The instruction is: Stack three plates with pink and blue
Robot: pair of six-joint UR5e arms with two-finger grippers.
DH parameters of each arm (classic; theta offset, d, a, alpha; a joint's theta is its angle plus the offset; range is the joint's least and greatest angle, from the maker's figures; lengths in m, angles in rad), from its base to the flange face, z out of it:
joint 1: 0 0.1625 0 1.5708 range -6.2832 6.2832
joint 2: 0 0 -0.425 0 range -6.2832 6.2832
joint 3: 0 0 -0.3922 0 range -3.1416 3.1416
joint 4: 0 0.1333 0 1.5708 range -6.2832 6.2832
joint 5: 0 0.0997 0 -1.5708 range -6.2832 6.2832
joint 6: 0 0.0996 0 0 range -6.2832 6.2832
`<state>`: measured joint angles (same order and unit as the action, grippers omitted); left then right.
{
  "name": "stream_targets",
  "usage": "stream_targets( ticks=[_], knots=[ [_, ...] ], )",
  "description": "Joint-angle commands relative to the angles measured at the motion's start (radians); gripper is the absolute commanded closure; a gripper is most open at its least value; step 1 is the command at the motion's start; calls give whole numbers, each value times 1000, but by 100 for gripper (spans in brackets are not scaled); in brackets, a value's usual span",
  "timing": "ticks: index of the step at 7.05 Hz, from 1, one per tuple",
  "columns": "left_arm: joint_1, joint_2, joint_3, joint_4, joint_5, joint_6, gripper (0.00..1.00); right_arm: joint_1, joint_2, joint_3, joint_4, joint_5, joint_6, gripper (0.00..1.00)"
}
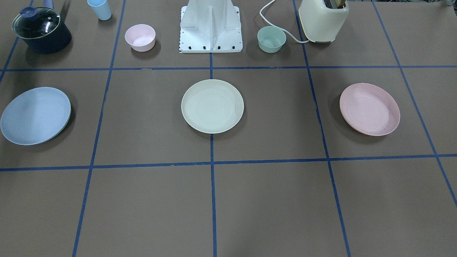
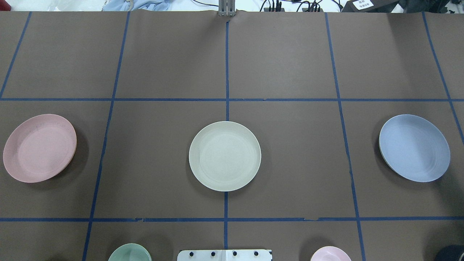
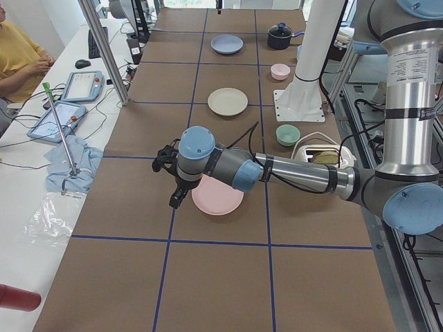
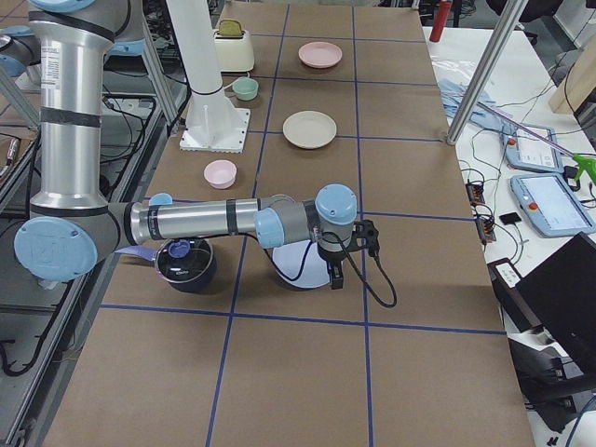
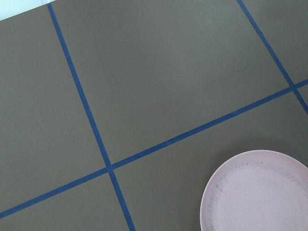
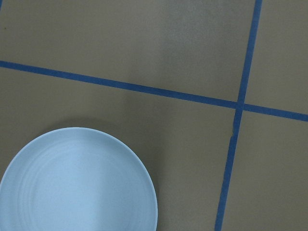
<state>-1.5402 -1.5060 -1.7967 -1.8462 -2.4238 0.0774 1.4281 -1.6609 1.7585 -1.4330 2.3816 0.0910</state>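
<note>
Three equal plates lie apart in a row on the brown table. The cream-white plate (image 1: 212, 106) is in the middle. The pale pink plate (image 1: 369, 109) is on my left side and shows in the left wrist view (image 5: 257, 192). The pale blue plate (image 1: 35, 115) is on my right side and shows in the right wrist view (image 6: 77, 183). My left gripper (image 3: 176, 199) hangs over the outer edge of the pink plate (image 3: 218, 196). My right gripper (image 4: 335, 272) hangs over the outer edge of the blue plate (image 4: 296, 263). Both are open.
Near the robot base (image 1: 210, 26) stand a small pink bowl (image 1: 140, 37), a small green bowl (image 1: 271, 39), a dark pot with a glass lid (image 1: 41, 30), a blue cup (image 1: 100, 9) and a cream toaster (image 1: 323, 19). Blue tape lines cross the table.
</note>
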Motion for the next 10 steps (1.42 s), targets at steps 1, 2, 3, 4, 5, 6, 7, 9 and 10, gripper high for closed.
stream_targets(
  ticks=[1,2,3,4,5,6,7,9,10],
  knots=[
    [5,-3,6,-20,8,16,0,0,-3,-8,0,-7,1,0],
    [6,7,17,-30,9,19,0,2,-10,-11,-1,-9,1,0],
    [2,13,20,-31,9,21,0,2,-13,-10,0,-9,3,0],
    [2,38,23,-34,6,22,0,2,-11,-7,-1,-7,10,0],
    [3,62,19,-36,9,19,0,2,-10,-8,-1,-7,10,0],
    [3,64,16,-34,9,19,0,0,-10,-10,-1,-5,12,0],
    [5,64,11,-34,8,10,0,0,-10,-8,0,-4,12,0],
    [9,63,28,-30,9,-39,1,0,-13,-7,0,1,12,0],
    [38,58,31,-30,9,-89,1,0,-11,-10,-1,-4,13,0]
  ],
)
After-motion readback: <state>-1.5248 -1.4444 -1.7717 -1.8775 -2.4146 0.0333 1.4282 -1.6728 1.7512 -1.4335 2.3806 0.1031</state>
